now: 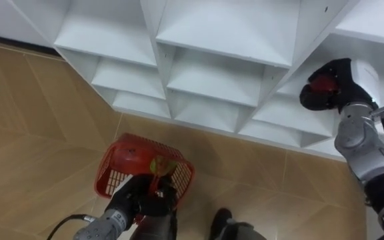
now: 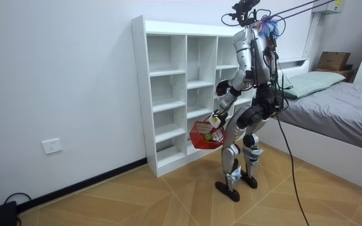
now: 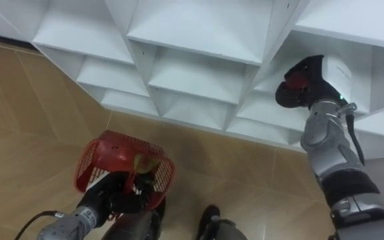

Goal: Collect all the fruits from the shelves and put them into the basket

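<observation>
Left eye view: right hand (image 1: pixel 341 75) curled round a red fruit (image 1: pixel 321 85) at the shelf (image 1: pixel 212 80) edge — left hand (image 1: pixel 140 193) grips the basket (image 1: pixel 114 165) over open floor (image 1: pixel 39 133).

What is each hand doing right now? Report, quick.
Left hand: closed on the red basket, at its handle.
Right hand: closed round a red fruit.

Eye views look down onto the closet (image 1: pixel 212 73); room view stands well off.
</observation>
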### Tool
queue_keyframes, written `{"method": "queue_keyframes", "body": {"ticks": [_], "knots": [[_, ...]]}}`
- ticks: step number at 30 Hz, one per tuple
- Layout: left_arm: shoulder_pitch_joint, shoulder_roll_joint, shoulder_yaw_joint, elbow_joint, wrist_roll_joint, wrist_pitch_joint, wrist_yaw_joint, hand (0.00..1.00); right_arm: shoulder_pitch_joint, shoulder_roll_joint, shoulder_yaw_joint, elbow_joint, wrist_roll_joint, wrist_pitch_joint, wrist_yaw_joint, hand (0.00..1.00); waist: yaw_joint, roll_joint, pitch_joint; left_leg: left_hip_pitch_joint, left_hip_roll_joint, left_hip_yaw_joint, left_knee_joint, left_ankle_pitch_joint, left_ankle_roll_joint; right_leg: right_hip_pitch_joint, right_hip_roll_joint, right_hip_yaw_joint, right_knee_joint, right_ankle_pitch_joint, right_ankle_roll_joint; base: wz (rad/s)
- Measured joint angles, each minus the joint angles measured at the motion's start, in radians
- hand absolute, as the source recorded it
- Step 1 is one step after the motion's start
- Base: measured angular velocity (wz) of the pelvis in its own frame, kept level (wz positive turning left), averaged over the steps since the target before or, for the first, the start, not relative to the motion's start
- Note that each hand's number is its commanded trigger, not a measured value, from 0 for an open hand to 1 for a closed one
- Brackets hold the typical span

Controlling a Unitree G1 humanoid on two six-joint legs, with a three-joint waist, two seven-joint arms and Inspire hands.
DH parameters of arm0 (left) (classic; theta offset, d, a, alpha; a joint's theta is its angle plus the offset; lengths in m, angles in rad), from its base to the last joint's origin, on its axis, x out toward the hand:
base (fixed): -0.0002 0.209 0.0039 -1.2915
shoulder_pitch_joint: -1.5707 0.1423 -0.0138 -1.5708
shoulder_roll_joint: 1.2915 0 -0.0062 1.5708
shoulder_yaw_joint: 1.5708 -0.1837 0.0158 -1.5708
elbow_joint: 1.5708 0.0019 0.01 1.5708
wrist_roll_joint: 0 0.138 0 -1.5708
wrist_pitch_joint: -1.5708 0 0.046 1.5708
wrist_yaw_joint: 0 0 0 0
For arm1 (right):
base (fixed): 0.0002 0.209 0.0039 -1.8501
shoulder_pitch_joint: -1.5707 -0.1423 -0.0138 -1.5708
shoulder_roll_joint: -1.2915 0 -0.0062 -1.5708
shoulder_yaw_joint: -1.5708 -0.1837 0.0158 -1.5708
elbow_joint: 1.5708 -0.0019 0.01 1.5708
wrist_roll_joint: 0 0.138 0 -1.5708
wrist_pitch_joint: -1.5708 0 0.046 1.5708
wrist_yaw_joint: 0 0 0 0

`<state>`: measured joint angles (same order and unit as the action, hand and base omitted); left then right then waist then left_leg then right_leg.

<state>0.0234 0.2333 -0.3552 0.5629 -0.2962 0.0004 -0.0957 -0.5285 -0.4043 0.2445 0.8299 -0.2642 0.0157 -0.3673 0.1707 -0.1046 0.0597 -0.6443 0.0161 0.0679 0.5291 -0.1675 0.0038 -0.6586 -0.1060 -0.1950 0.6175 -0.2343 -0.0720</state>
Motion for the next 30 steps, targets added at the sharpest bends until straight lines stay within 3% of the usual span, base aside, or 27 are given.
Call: {"method": "queue_keyframes", "body": {"ticks": [2, 7, 11, 15, 21, 30], "knots": [[-0.008, -0.005, 0.000, 0.020, -0.001, 0.000, 0.005, 1.00, 0.021, 0.018, -0.003, -0.035, -0.002, 0.000, 0.019, 1.00, -0.002, 0.005, -0.0011, 0.014, 0.009, 0.003, -0.005, -0.001, -0.002, 0.019, 0.011, 0.000, -0.020, 0.007, -0.003, -0.13], [-0.006, -0.018, -0.001, 0.025, -0.006, 0.001, 0.004, 1.00, 0.096, 0.071, 0.002, -0.122, 0.030, -0.003, 0.106, 1.00, -0.008, 0.034, -0.0157, 0.065, 0.017, 0.003, -0.032, -0.004, -0.005, 0.070, 0.023, 0.001, -0.058, 0.016, -0.004, -0.07], [-0.004, -0.044, 0.005, 0.026, -0.032, 0.001, 0.001, 1.00, 0.166, 0.138, 0.013, -0.137, 0.077, -0.008, 0.196, 1.00, -0.027, 0.059, -0.0266, 0.116, 0.019, 0.011, -0.056, -0.003, -0.005, 0.121, 0.028, 0.003, -0.085, 0.018, 0.000, -0.01], [-0.009, -0.063, 0.005, 0.026, -0.048, -0.002, -0.005, 1.00, 0.231, 0.171, 0.019, -0.138, 0.134, -0.011, 0.268, 1.00, -0.037, 0.061, -0.0284, 0.150, 0.022, 0.021, -0.076, -0.003, -0.005, 0.147, 0.035, 0.021, -0.100, 0.023, 0.003, -0.11], [-0.005, -0.069, -0.003, 0.028, -0.066, -0.002, -0.007, 1.00, 0.282, 0.179, 0.051, -0.139, 0.302, -0.015, 0.325, 1.00, -0.067, 0.074, -0.0322, 0.194, 0.028, 0.043, -0.092, -0.004, -0.004, 0.187, 0.041, 0.030, -0.127, 0.030, 0.006, -0.09], [-0.012, -0.111, -0.003, 0.038, -0.068, -0.005, -0.007, 1.00, 0.299, 0.243, 0.060, -0.151, 0.349, -0.029, 0.384, 1.00, -0.087, 0.092, -0.0353, 0.257, 0.030, 0.073, -0.133, -0.006, -0.001, 0.232, 0.050, 0.061, -0.158, 0.042, 0.015, -0.10]]}}
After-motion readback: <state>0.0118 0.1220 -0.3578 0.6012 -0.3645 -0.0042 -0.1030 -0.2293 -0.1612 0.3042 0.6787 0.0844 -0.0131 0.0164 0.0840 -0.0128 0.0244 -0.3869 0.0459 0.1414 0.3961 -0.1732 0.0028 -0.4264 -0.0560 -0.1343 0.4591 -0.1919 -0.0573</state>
